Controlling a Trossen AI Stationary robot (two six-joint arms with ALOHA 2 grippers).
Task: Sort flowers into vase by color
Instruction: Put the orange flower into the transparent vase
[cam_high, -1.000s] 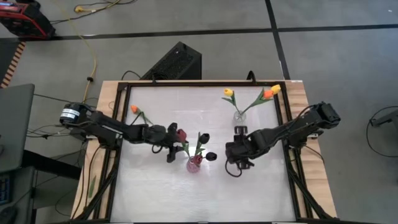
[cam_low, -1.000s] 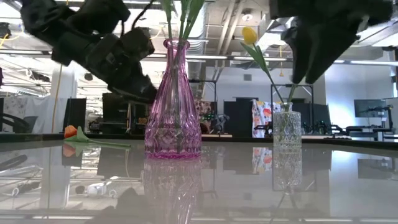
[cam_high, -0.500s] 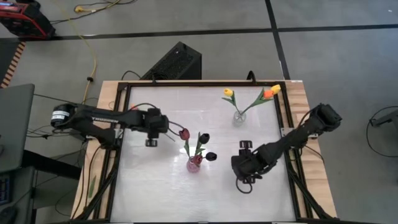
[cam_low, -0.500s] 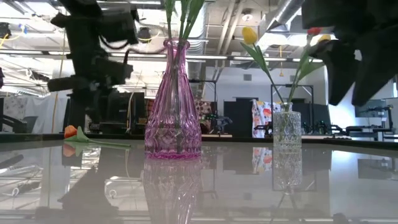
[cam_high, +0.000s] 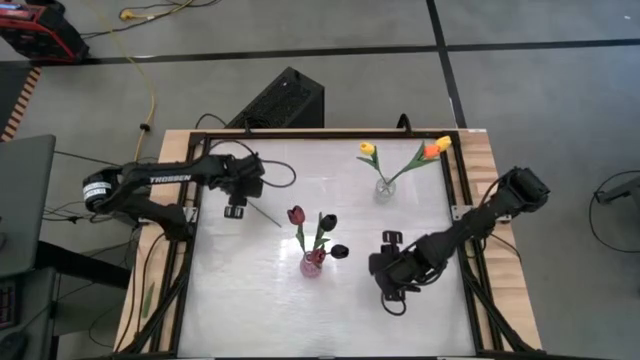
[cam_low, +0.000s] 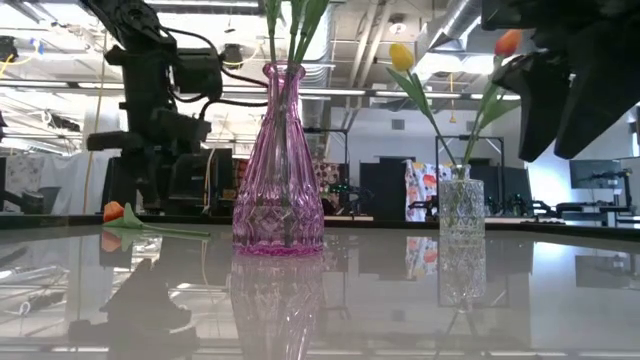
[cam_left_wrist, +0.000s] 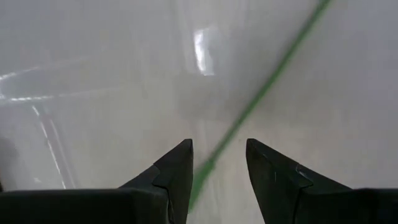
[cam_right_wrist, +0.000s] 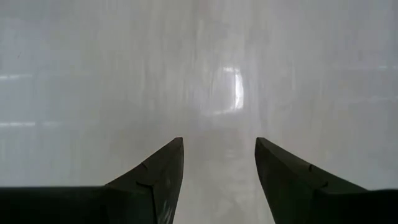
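green stem (cam_left_wrist: 261, 99) runs straight between the left gripper (cam_left_wrist: 217, 165) fingers, which stand apart w/ nothing held yet. it belongs to the orange tulip (cam_low: 114, 212) lying flat on the table (cam_high: 250, 310) at its left side, head mostly hidden under the arm from above. left gripper hovers over it near the table's left edge. pink vase (cam_low: 278, 170) in the middle holds 4 red + black tulips (cam_high: 318, 232); clear vase (cam_low: 461, 205) towards the back right has yellow + orange ones. right gripper (cam_right_wrist: 217, 168) waits low, right of the pink vase, fingers apart, empty.

to do it well imo: come down w/ stem centred, pinch mid-stem not the head, lift level, then carry to the clear vase, giving the pink one a wide berth so it isn't tipped.
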